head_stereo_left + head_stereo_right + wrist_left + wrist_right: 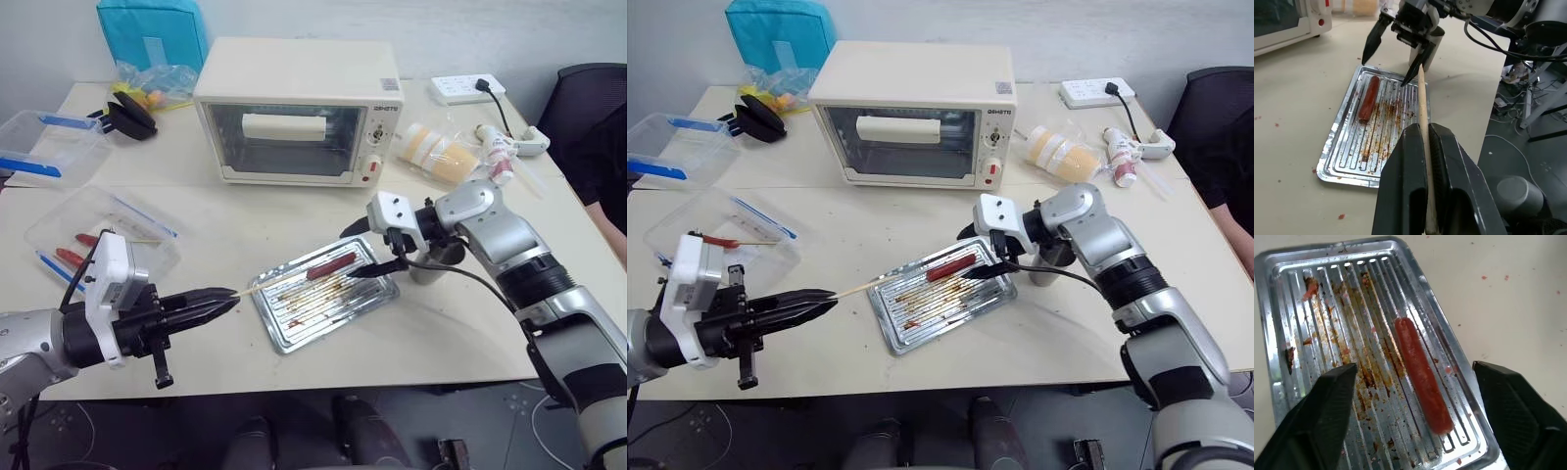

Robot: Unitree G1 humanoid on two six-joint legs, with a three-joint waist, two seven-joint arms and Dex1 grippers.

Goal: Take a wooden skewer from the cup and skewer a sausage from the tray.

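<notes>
While my left gripper (227, 300) clamps the wooden skewer (294, 278) — tip over the tray (294, 333) — my right gripper (1413, 377) hangs spread wide above the sausage (1422, 374), which lies in that tray.

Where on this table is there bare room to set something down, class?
Free: the strip between the oven and the tray, and the table's near edge right of the tray. Crowded: the far right corner, the left side's plastic boxes.
</notes>
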